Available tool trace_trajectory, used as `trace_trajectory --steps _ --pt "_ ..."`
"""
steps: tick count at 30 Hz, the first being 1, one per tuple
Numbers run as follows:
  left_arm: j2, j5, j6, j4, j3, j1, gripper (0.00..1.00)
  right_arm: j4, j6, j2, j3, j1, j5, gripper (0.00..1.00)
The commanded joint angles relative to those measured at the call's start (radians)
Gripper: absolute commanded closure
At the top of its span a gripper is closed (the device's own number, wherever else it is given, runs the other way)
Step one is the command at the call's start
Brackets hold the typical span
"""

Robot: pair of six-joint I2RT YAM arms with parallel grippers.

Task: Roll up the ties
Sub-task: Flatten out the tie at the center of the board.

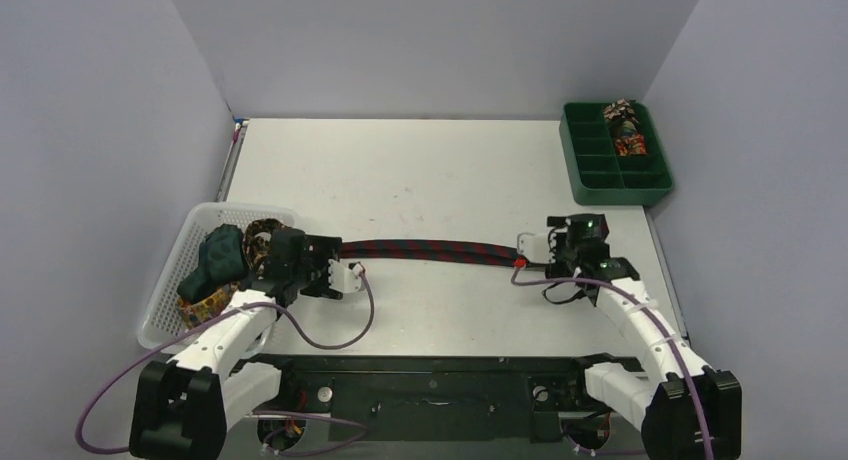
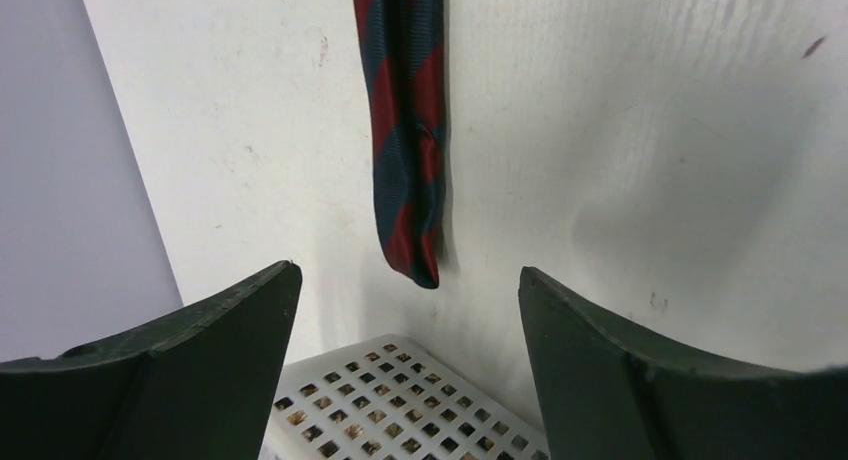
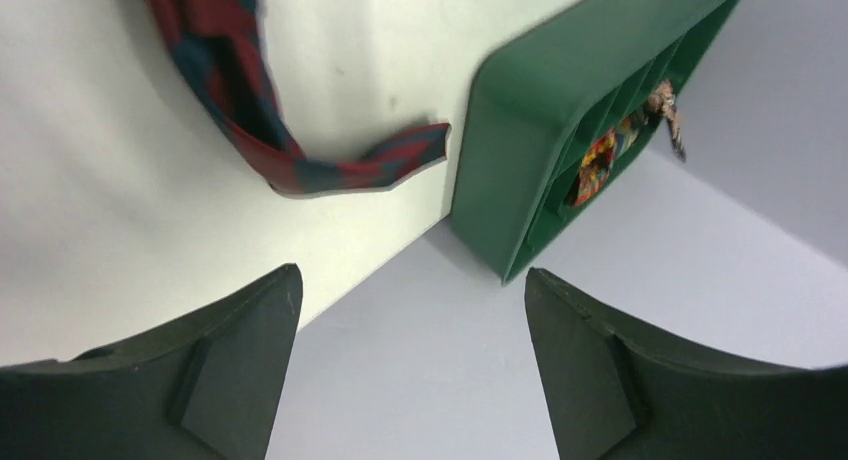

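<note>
Nearest you, your left tool [image 2: 408,276] hangs with its jaws spread wide and nothing between them, just above one end of the dark navy fabric necktie with red diagonal stripes [image 1: 430,250]. Your right tool [image 3: 412,276] is just as wide and just as empty, over the other end, which bends sideways and lies curled. Between the two tools that necktie lies stretched out flat across the white tabletop [image 1: 430,170]. Beside your left tool, the white mesh plastic basket [image 1: 168,285] holds a heap: a dark green tie [image 1: 215,260], a brown-gold floral tie [image 1: 258,235] and a multicoloured tie [image 1: 205,303]. At the far right corner you have the green plastic compartment tray [image 1: 590,185], with rolled patterned ties [image 1: 626,130] in its far right compartments
</note>
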Motion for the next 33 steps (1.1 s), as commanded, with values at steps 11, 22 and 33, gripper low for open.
trace_trajectory --steps 11,22,33 --pt "0.479 0.208 -0.695 -0.616 0.696 0.009 0.03 -0.884 0.818 0.803 1.032 -0.281 -0.251 0.48" --pt "0.700 -0.107 -0.731 -0.461 0.692 -0.026 0.20 -0.878 0.707 1.097 1.206 -0.122 0.107 0.55" --pt "0.780 -0.201 -0.753 -0.457 0.649 -0.018 0.52 -0.976 0.435 0.897 0.948 -0.263 0.329 0.61"
